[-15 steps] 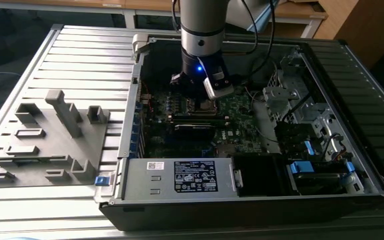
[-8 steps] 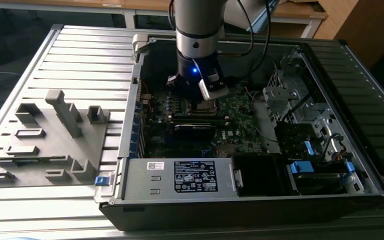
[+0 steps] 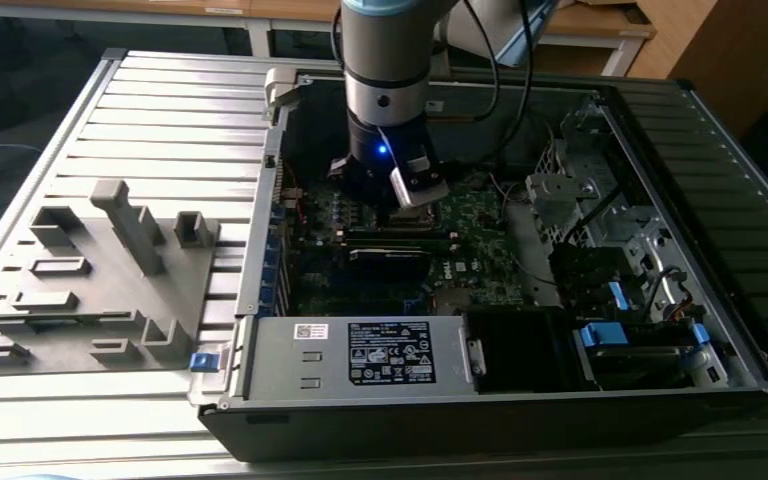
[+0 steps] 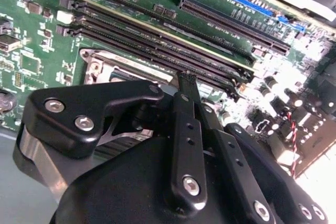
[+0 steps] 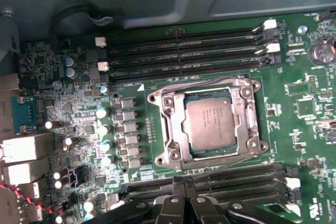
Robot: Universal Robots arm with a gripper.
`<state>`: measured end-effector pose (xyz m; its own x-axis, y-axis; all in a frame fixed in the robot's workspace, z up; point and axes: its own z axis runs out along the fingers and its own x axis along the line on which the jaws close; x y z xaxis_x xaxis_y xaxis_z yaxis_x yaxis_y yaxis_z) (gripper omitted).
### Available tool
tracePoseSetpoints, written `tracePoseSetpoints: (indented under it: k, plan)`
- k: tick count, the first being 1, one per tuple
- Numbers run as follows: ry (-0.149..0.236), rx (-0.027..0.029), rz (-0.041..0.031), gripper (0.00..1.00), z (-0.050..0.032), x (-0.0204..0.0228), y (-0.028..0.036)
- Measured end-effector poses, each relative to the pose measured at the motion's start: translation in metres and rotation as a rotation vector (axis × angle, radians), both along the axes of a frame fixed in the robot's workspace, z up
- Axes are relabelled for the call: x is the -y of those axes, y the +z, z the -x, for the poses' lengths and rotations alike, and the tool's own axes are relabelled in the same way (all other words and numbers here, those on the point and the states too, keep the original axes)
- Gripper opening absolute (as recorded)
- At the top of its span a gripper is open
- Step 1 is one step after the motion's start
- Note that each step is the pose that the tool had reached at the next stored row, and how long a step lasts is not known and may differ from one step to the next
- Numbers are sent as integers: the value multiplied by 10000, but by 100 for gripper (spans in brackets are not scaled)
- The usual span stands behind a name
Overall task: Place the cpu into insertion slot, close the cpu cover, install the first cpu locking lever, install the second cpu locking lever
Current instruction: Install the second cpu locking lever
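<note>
**Chip sits in its slot, fingers pressed together**

The cpu (image 5: 211, 125) lies flat in the slot on the green board (image 5: 79, 103). The cpu cover (image 5: 173, 124) lies down around it, and the chip's grey top shows through the window. The gripper (image 4: 188, 77) hangs over the board, just beside the slot. Its 2 black fingers (image 4: 185, 129) are pressed together and hold nothing. In the exterior view the arm (image 3: 384, 70) reaches down into the open computer case (image 3: 491, 400).

One cpu (image 5: 210, 121), one cpu cover (image 5: 168, 129), one power supply box (image 3: 357, 355)
</note>
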<state>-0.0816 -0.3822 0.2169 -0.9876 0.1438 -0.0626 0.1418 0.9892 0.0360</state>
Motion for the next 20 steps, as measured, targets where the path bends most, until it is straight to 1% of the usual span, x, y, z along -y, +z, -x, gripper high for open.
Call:
tracePoseSetpoints:
  k: [3, 7, 9, 12, 15, 20]
  plan:
    - [-1, 1, 19, 11, 0, 0, -30]
    - [-1, 2, 21, 11, 1, 0, -64]
    - [-1, -1, 37, 11, 2, 0, -67]
    - [0, 0, 34, 11, 1, 0, -68]
    - [-2, 1, -21, 11, 7, 0, -68]
    - [-1, 0, -84, 11, 30, 0, -68]
